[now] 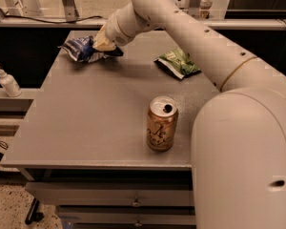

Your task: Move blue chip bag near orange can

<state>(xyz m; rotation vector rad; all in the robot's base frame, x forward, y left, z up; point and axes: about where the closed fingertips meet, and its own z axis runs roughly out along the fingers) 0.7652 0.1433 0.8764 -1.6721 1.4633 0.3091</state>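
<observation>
The blue chip bag, crumpled dark blue foil with white patches, is at the far left part of the grey table. My gripper is at the bag's right end and is shut on it. The bag's left part sticks out to the left of the gripper. The orange can stands upright near the table's front edge, its silver top open. It is well apart from the bag, to the right and towards the front.
A green chip bag lies at the far right of the table. My arm crosses above the table's right side. A white pump bottle stands on a ledge left of the table. Drawers sit below the front edge.
</observation>
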